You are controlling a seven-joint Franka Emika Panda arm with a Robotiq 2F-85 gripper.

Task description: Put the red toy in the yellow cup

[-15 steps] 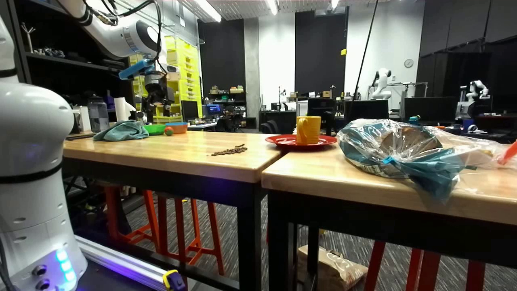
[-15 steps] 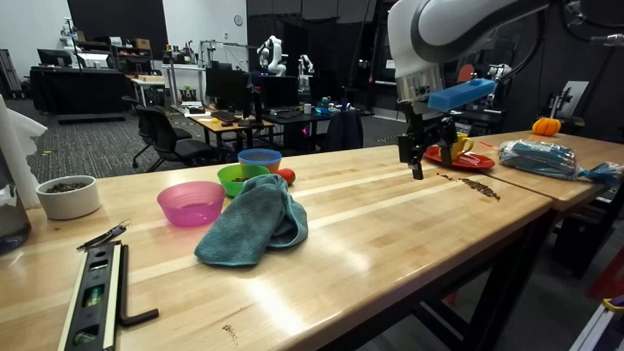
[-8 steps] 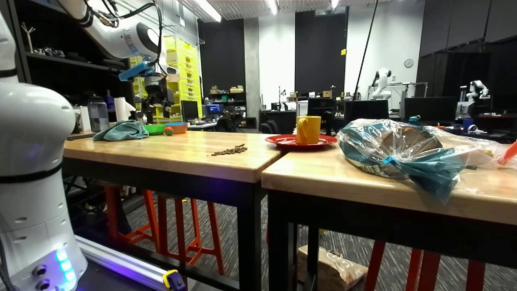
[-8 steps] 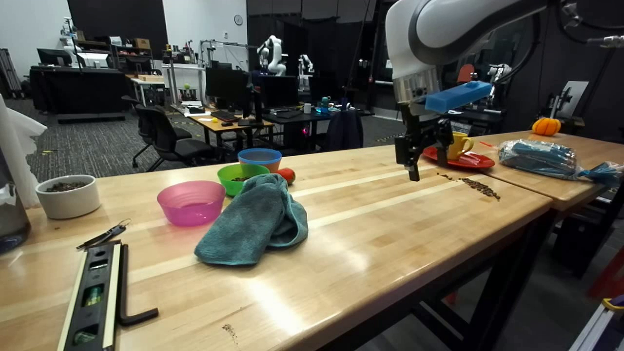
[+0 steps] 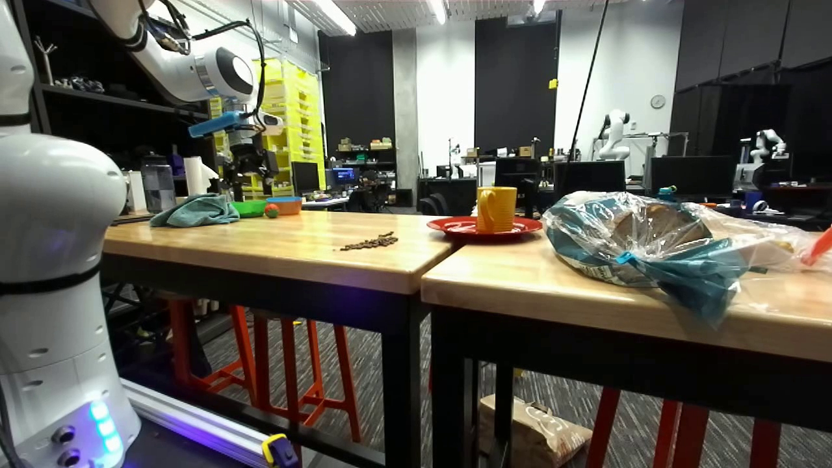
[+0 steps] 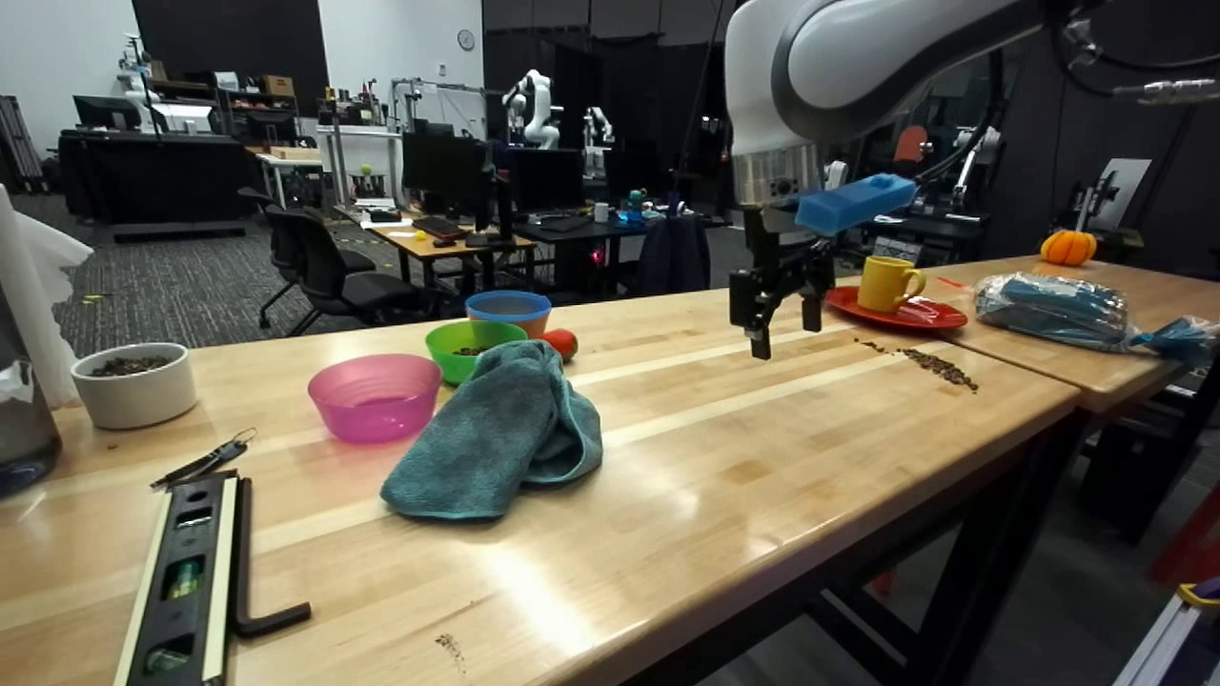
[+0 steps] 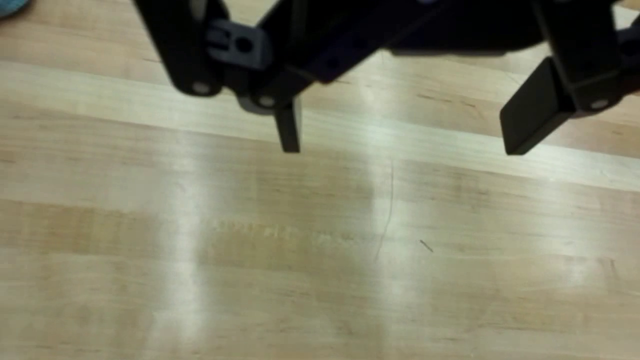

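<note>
Gripper (image 6: 785, 338) & arm (image 6: 858, 57) have shifted left in an exterior view vs. half a sec ago, so there's now a gap btwn gripper and the yellow cup (image 6: 884, 286), which it partly overlapped before. Jaws wide: wrist view has them well apart at top of frame, w/ wood tabletop (image 7: 300, 300) showing btwn & below. Teal scrap (image 7: 10, 5) at upper left corner there, too cut off to ID.

Gripper hangs above the tabletop, right of ctr in an exterior view, blue block (image 6: 853, 203) over it. Red toy (image 6: 560, 344) sits on tabletop nr. mid-frame, same spot as before, just right of green bowl (image 6: 446, 364), by an orange bowl (image 6: 519, 326) w/ blue rim & behind top edge of teal towel (image 6: 486, 438); can't tell if it touches any of them. Cup stands upright on red plate (image 6: 929, 316), mid-right, handle to the right. In both exterior views toy & cup are well apart. Dark pellets (image 6: 939, 370) strewn just below plate in frame. Far right: plastic-wrapped bag (image 6: 1053, 310), w/ orange pumpkin (image 6: 1067, 248) above it in frame. Left: pink bowl (image 6: 334, 405), then white bowl (image 6: 133, 405) w/ dark bits (image 6: 132, 366) inside. Lower left: spirit level (image 6: 181, 581), hex key (image 6: 242, 553) alongside.
</note>
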